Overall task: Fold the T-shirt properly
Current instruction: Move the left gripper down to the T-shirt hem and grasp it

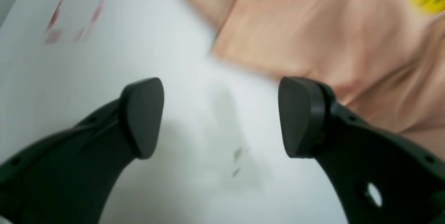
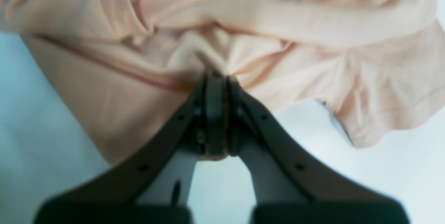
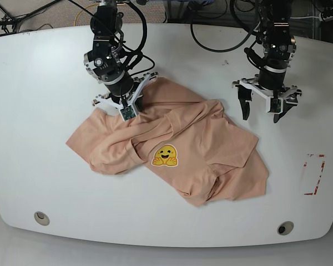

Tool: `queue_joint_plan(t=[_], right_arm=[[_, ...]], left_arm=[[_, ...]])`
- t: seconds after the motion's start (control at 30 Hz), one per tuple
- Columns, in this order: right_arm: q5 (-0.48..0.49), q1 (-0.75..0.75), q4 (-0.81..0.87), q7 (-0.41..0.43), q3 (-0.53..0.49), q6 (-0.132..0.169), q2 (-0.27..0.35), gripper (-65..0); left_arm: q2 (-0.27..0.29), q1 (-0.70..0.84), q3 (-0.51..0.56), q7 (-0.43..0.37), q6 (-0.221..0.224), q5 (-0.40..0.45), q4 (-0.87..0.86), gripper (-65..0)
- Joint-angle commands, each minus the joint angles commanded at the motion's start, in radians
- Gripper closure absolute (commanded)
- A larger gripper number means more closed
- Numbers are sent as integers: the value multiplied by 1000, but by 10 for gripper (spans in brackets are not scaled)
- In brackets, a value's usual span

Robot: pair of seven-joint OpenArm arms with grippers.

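The peach-pink T-shirt [image 3: 172, 144] lies crumpled and partly bunched in the middle of the white table, its yellow emoji print [image 3: 165, 155] facing up. My right gripper [image 3: 126, 111] is at the shirt's far left part, shut on a gathered fold of fabric [image 2: 215, 60]; the wrist view shows the T-shirt [image 2: 243, 19] puckering at the closed tips of the right gripper [image 2: 216, 78]. My left gripper [image 3: 262, 115] hangs open to the right of the shirt. In its own view the left gripper [image 1: 220, 119] spans bare table, the T-shirt [image 1: 313, 26] just beyond its right finger.
A red rectangular marking [image 3: 313, 174] sits near the table's right edge and shows blurred as the red marking [image 1: 69, 8] in the left wrist view. Two round holes [image 3: 41, 217] [image 3: 284, 228] lie along the front edge. Cables run behind the table [image 3: 39, 72].
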Motion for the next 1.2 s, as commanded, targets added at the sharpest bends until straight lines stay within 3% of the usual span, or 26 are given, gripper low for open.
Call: queue_joint_plan(t=[0.33, 0.53, 0.6, 0.67, 0.93, 1.0, 1.2], right_arm=[[-14, -25, 40, 5, -15, 6, -7, 0], [-24, -12, 25, 6, -19, 6, -11, 0], [-20, -18, 35, 3, -57, 5, -6, 0], [-20, -20, 39, 2, -69, 6, -5, 0], [-21, -20, 59, 2, -127, 9, 1, 0], [-16, -22, 42, 4, -140, 11, -1, 0], [-9, -24, 31, 1, -118, 13, -3, 0]], left_arm=[[7, -140, 2, 127, -13, 9, -68, -515], [8, -243, -38, 197, -16, 0, -182, -536], [4, -340, -58, 272, -11, -14, -292, -560], [3, -369, -61, 295, -12, -19, -329, -577], [-5, -471, -58, 346, -24, -34, -445, -633], [-10, -529, -69, 358, -51, -47, -537, -641], [-28, -542, -98, 329, -98, -116, -596, -614]])
